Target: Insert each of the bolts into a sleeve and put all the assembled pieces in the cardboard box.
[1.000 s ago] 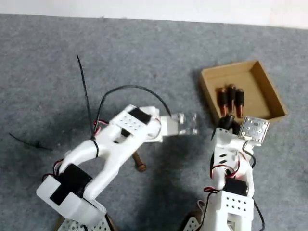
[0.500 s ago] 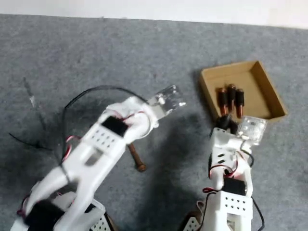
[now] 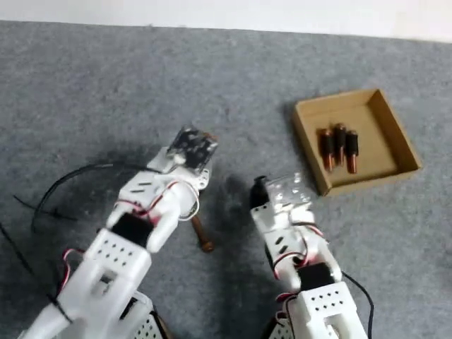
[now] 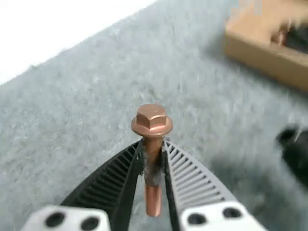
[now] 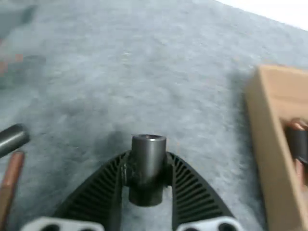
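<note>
We brought the sleeve toward the bolt.
Our left gripper (image 4: 152,147) was clamped on a bolt (image 4: 152,126), the right gripper (image 5: 147,161) on a sleeve (image 5: 148,149). The right arm had swung inward, away from the box (image 3: 308,145) holding three pieces (image 3: 340,147), so mating looked next.

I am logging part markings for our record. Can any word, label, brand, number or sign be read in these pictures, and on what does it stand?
None can be read. The cardboard box, the bolt held in the left tool and the sleeve held in the right tool show no print or sign.
</note>
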### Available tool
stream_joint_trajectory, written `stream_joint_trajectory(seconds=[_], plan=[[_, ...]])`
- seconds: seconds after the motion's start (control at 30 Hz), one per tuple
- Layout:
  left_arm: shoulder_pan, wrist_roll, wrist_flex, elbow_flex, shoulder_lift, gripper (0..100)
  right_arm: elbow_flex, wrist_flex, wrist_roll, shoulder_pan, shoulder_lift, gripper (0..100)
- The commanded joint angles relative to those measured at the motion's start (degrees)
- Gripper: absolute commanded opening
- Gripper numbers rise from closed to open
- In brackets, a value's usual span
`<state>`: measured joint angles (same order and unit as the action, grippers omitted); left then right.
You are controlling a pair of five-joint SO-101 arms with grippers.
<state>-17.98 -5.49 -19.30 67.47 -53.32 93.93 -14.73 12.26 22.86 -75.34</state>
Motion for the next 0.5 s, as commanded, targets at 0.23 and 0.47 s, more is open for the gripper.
stream_joint_trajectory(seconds=[0.23,0.47], plan=[[0.9,3.4,10.4,8.7,-19.2,1,4.4,16.6,1.1,4.9,-1.4,0.5],[0.9,4.3,10.3,11.2,-26.7,1,7.4,24.6,1.3,5.0,-1.4,0.5]])
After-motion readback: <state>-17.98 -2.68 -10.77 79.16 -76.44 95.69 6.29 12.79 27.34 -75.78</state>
